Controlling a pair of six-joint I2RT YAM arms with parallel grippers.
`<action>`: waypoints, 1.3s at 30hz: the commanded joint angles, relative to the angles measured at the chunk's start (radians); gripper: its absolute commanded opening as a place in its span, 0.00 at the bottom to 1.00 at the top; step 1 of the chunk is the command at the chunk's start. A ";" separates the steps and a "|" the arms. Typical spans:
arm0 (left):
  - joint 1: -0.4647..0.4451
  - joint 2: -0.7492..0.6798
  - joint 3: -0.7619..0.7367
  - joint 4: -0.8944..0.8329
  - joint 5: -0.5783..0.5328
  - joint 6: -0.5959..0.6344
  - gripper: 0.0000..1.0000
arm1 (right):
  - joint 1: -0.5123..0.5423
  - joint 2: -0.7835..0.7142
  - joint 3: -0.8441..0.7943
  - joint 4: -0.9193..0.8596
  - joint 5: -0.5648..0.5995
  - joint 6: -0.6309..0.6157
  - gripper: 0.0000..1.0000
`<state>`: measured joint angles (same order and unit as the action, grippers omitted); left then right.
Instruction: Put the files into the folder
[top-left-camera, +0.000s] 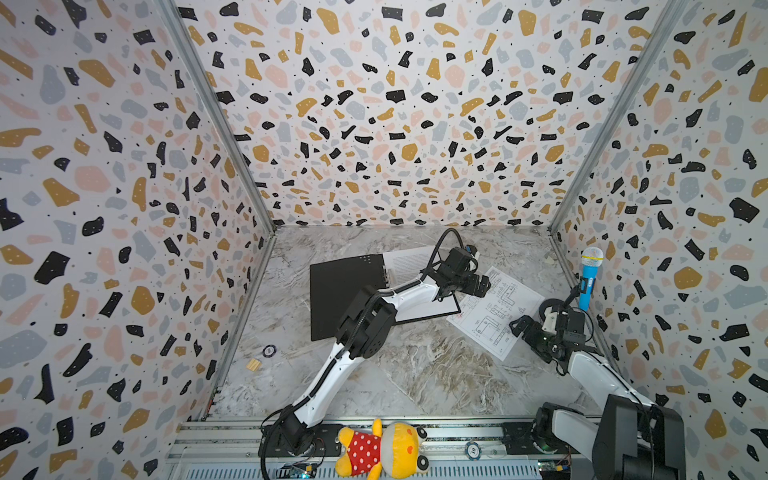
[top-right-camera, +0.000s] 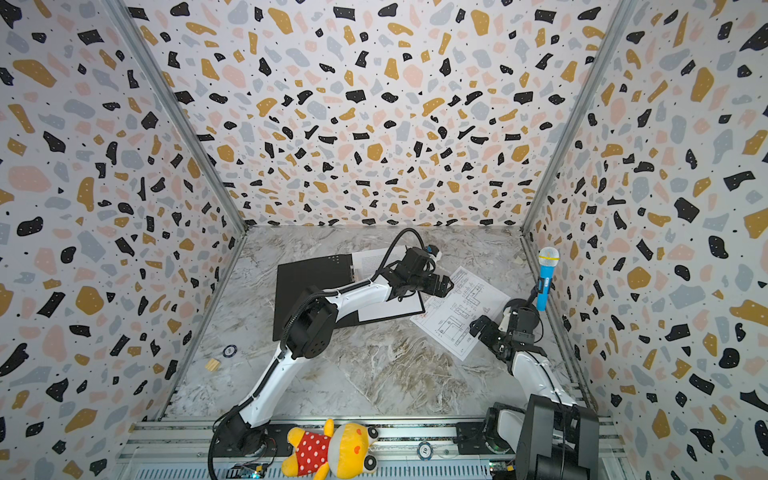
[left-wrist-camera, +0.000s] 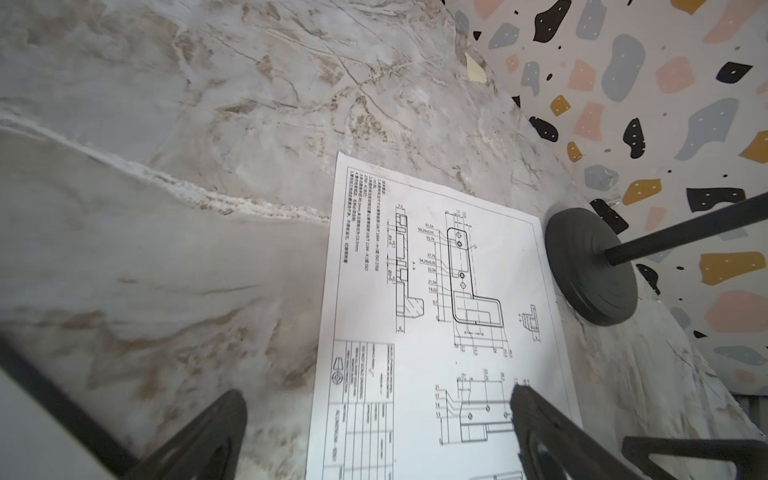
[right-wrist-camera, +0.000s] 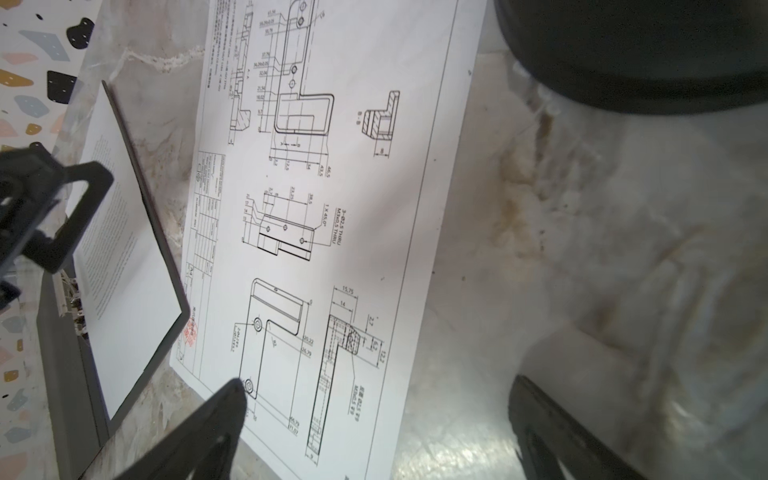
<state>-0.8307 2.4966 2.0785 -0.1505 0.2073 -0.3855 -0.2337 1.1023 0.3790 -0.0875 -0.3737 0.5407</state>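
In both top views the folder (top-left-camera: 345, 291) lies open at the centre of the desk (top-left-camera: 415, 374), black inside up. The text sheet (top-left-camera: 409, 262) rests on its right half. The drawing sheet (top-left-camera: 498, 316) is outside it, flat on the desk to the right. The left gripper (top-left-camera: 482, 286) hangs over that sheet's upper-left edge and the right gripper (top-left-camera: 519, 326) sits by its right edge, both spread wide and holding nothing.

In the left wrist view the left gripper (left-wrist-camera: 374, 432) is wide open over the drawing sheet (left-wrist-camera: 436, 291), which fills the lower centre. A black stand base (left-wrist-camera: 590, 270) sits just beside the sheet's far corner.

In the right wrist view the right gripper (right-wrist-camera: 374, 432) is also wide, with the drawing sheet (right-wrist-camera: 332, 208) between its fingers. The corner with the red mark lies at the folder (right-wrist-camera: 166, 291) corner.

The sheet is probably light, limp and flush with a smooth desk — hard to pinch from above. Pressing down and sliding it, or lifting a free edge away from the base, seems the safer hold — a hard grip would likely crease it.
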 joint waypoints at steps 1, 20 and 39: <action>-0.015 0.054 0.108 -0.078 -0.010 0.019 1.00 | -0.023 -0.005 -0.007 0.039 -0.040 0.010 0.99; -0.047 0.070 0.014 -0.099 0.016 -0.015 0.94 | -0.111 0.113 -0.025 0.138 -0.157 0.018 0.96; -0.066 -0.041 -0.174 -0.050 0.029 -0.039 0.93 | -0.111 0.204 0.017 0.112 -0.174 0.012 0.94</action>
<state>-0.8856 2.4714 1.9457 -0.1333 0.2119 -0.4076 -0.3416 1.2896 0.3996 0.1314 -0.5755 0.5575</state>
